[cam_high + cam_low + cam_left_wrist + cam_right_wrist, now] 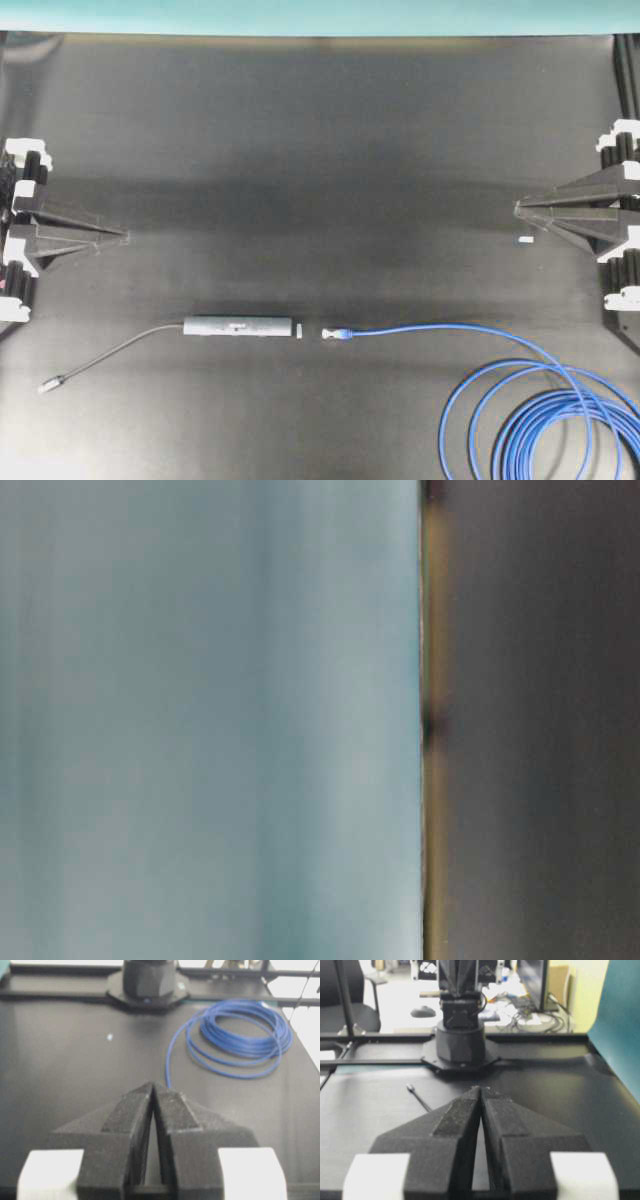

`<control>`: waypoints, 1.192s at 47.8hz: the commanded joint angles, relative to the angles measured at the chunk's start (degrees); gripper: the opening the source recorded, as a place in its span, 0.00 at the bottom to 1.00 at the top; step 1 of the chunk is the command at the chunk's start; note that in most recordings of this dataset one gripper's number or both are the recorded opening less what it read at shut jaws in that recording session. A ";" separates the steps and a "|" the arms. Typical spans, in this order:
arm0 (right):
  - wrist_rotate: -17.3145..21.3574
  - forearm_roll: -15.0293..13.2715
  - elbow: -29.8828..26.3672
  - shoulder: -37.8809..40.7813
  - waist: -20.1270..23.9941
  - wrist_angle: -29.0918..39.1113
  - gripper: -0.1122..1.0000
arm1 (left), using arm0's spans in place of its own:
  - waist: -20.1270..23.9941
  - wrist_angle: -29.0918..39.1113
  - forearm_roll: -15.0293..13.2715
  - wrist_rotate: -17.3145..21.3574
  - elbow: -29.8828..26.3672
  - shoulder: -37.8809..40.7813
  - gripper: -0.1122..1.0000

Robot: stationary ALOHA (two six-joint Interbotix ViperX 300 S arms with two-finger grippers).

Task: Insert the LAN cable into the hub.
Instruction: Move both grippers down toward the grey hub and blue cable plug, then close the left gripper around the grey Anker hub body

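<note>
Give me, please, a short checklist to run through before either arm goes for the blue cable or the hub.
1. LAN cable plug lies free, facing the hub: ok.
2. Plug and hub port roughly in line, small gap between: ok.
3. Left gripper shut, empty: not ok for grasping; open first.
4. Right gripper shut, empty: not ok; open first.
5. Which way up the plug's latch sits: cannot tell.

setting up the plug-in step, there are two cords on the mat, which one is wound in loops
The blue LAN cable: it coils at the lower right of the overhead view, its plug just off the hub. The thin grey cord trails from the hub's other end in a single curve.
</note>
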 commanded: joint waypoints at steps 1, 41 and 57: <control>0.26 0.97 -1.32 1.41 -0.70 0.26 0.13 | -0.18 2.46 2.29 -1.58 -2.99 3.78 0.15; 3.96 4.83 -19.16 35.86 5.01 19.51 0.10 | -5.98 -5.45 2.37 -10.81 -4.31 31.38 0.10; 5.19 4.83 -19.16 39.11 5.01 17.67 0.18 | -6.33 -15.38 2.37 -10.99 -1.58 37.79 0.14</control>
